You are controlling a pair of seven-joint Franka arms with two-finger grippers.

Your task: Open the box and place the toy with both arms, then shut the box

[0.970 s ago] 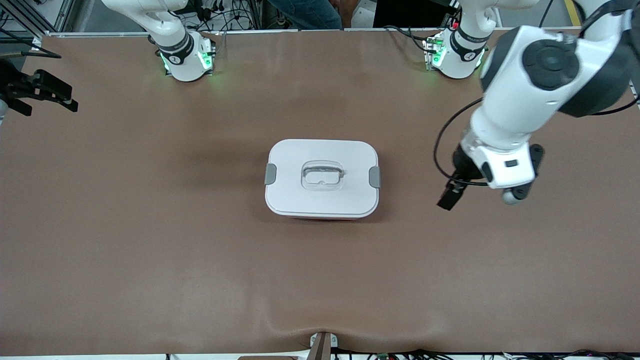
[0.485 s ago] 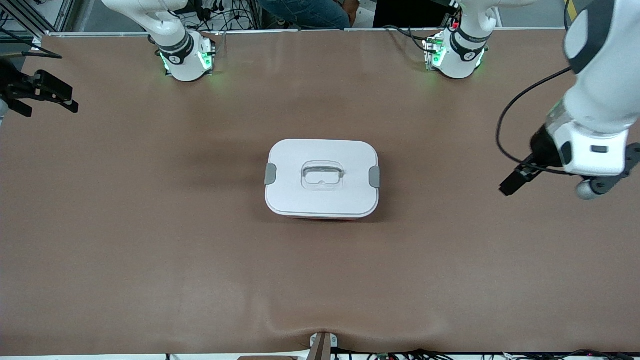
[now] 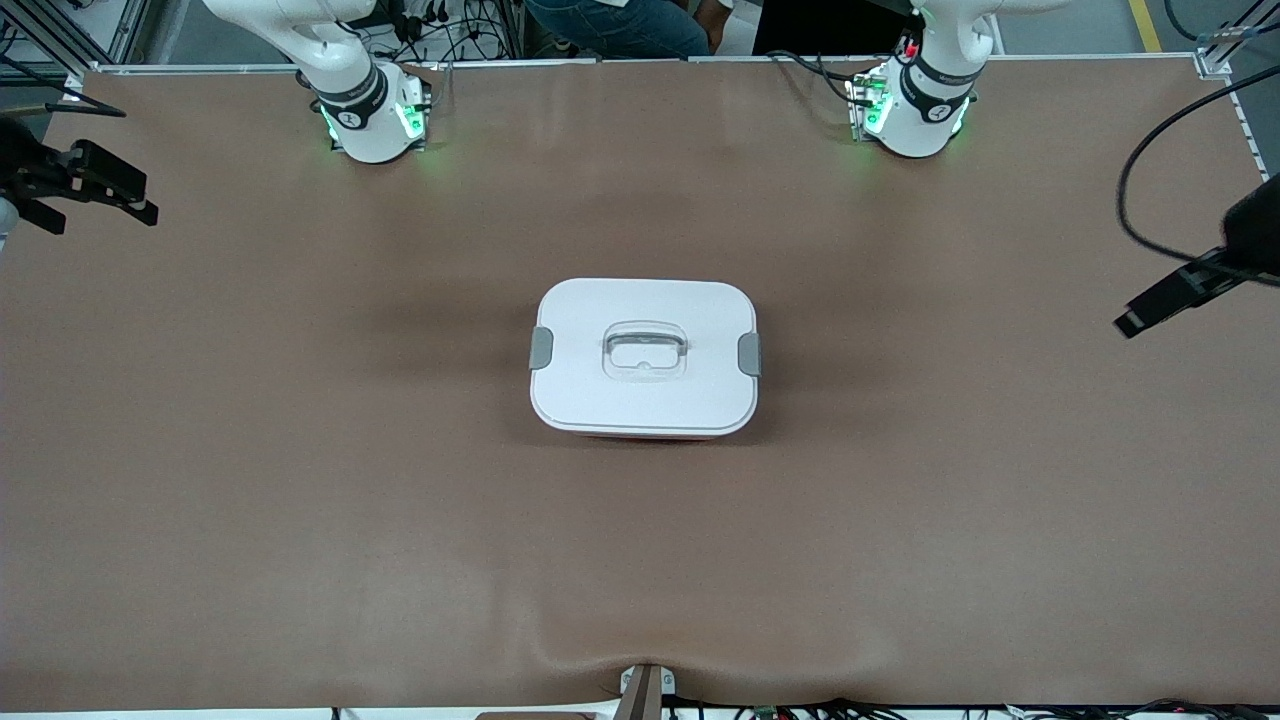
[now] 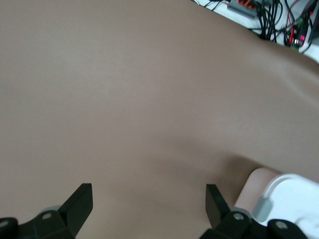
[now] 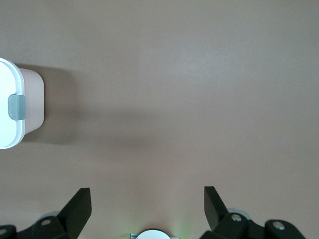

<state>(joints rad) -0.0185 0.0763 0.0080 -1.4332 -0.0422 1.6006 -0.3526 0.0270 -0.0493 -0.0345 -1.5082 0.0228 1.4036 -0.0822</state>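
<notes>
The lidded box [image 3: 644,357] sat flat at frame center on the tabletop [image 3: 300,480], long axis running between the arms' ends. The left end effector [image 4: 148,204] and right end effector [image 5: 147,206] hung spread and empty at the frame's edges.

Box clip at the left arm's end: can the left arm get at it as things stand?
Probably yes. The left pincer is open over bare table at its own end, and nothing lies between it and the box.

The box [image 3: 644,357] sits mid-table [image 3: 300,450], lid [image 3: 640,395] on it, between both arms' ends.
</notes>
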